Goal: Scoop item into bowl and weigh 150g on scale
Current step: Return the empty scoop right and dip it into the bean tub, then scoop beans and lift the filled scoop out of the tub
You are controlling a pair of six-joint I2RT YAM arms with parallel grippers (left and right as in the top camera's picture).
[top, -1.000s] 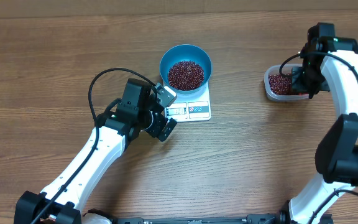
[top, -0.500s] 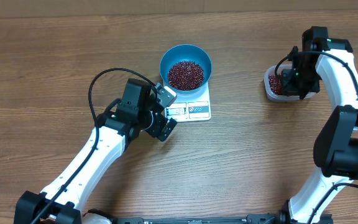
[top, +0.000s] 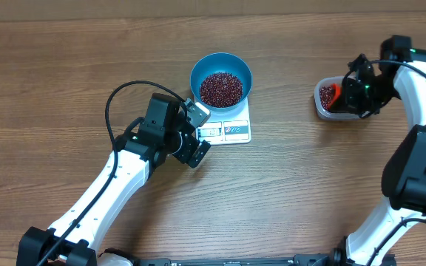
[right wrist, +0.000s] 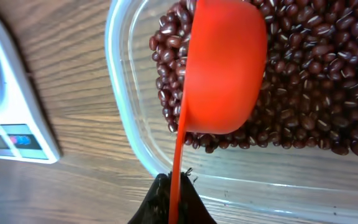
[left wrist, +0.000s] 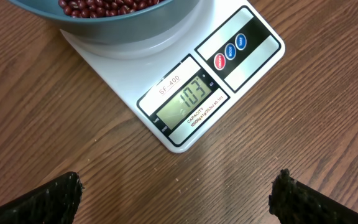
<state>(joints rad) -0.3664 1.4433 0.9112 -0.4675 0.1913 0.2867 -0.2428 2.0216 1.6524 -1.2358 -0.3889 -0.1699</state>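
Note:
The blue bowl [top: 221, 77] stands on the white scale [top: 231, 130] and holds a heap of dark red beans [top: 220, 88]. In the left wrist view the scale [left wrist: 229, 68] shows 103 on its display, with the bowl [left wrist: 123, 28] above it. My left gripper [top: 200, 133] [left wrist: 179, 202] hovers open just in front of the scale, with nothing in it. My right gripper [top: 357, 92] [right wrist: 173, 199] is shut on the handle of an orange-red scoop [right wrist: 225, 68] [top: 333, 91]. The scoop lies on its side among the beans [right wrist: 316, 74] in the clear tub [right wrist: 126, 124] [top: 324, 109].
Bare wooden tabletop [top: 72, 66] surrounds the scale and the tub. The scale's corner [right wrist: 11, 124] shows at the left of the right wrist view, a short way from the tub's rim.
My right wrist has turned, so the orange-red scoop now shows inside the tub. The left arm, bowl and scale have not moved.

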